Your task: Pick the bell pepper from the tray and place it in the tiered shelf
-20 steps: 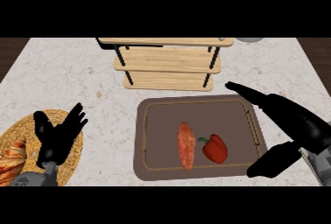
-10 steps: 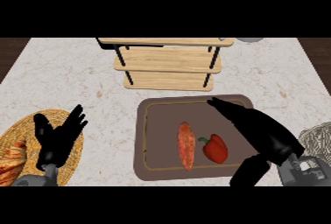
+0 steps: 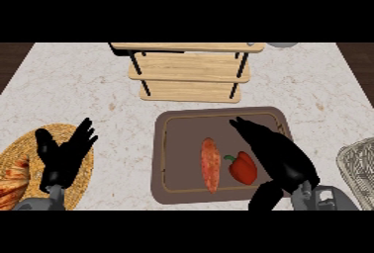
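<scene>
The red bell pepper (image 3: 243, 168) lies in the brown tray (image 3: 169, 148) near the frame's middle. The right robot hand (image 3: 276, 153) hovers beside it, fingers wide, holding nothing. The left robot hand (image 3: 64, 155) rests wide open at lower left.

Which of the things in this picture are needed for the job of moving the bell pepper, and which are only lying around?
Needed for the job:
- bell pepper, lying in the tray
- tray
- tiered shelf
- right robot hand, open over the tray

Only lying around:
- long orange-red vegetable beside the pepper
- woven mat with bread
- wire basket at right edge
- left robot hand, resting open
</scene>
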Available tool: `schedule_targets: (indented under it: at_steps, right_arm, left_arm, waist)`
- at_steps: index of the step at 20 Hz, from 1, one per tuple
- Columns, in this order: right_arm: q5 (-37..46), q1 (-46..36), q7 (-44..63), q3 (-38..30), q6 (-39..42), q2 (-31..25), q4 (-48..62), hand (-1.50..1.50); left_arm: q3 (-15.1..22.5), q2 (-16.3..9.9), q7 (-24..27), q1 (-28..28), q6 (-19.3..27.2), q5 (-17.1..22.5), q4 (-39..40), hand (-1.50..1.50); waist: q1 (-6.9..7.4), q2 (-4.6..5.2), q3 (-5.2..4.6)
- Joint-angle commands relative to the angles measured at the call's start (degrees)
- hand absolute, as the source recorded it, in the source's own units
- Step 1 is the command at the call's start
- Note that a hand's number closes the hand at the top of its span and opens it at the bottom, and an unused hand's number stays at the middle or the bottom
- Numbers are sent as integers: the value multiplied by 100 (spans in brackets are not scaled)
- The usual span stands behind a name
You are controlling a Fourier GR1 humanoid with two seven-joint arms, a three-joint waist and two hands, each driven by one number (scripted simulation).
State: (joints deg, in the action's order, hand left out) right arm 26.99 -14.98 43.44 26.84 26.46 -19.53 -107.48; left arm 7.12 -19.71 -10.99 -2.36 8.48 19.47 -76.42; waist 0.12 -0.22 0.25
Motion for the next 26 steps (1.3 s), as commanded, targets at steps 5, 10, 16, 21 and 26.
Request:
schedule_targets:
  at_steps: [5, 10, 16, 21, 26]
  right_arm:
    - [700, 448, -351, -63, 77, 316, 6, -150]
    - [1284, 166, -787, -92, -257, 612, 1001, -150]
    - [1883, 165, -892, -115, -304, 778, 1194, -150]
    - [2293, 1070, -1626, 98, -1102, 635, 1072, -150]
    - [2258, 127, -1590, -424, -564, 1218, 1654, -150]
  left_arm:
    - [-288, 148, -425, -336, -187, -294, 222, 0]
    - [-280, 266, -324, 219, -297, -350, -227, 0]
    - [-655, 305, -377, -89, -469, -390, 65, 0]
    - [-674, 440, -454, -306, -457, -544, 174, 0]
    - [-745, 598, -349, -60, -612, -742, 82, 0]
  waist:
    - [-22, 20, -25]
    - [18, 21, -24]
    - [-3, 22, -25]
    - [-35, 20, -24]
    - [-1, 21, -25]
